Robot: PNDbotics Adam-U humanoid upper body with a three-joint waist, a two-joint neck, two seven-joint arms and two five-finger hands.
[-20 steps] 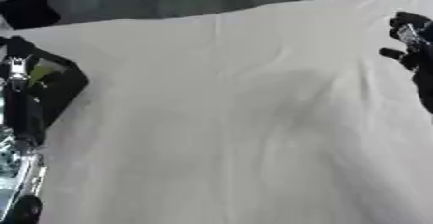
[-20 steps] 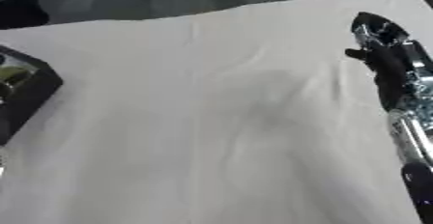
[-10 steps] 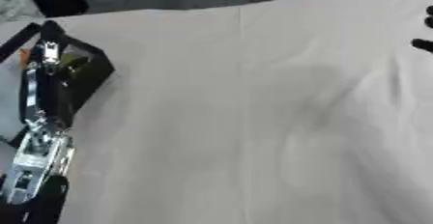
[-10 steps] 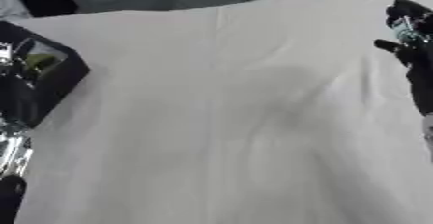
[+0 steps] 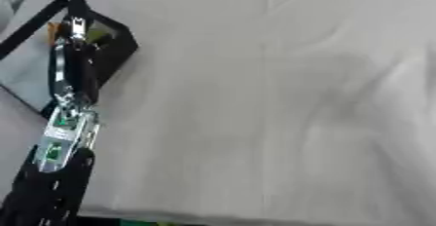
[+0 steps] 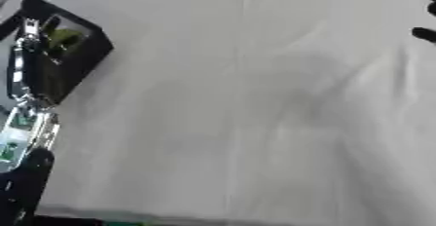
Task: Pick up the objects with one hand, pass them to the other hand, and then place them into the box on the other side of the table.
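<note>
- The left hand [image 5: 75, 30] reaches up from the lower left of the frame over the box [image 5: 115, 49] at upper left; I cannot tell how its fingers are set.
- Something yellow-green [image 6: 61, 37] lies inside the box, probably an object placed there.
- The right hand [image 6: 426, 23] barely shows at the upper right edge, clear of the white tablecloth [image 5: 281, 103]; its state is unreadable.
</note>
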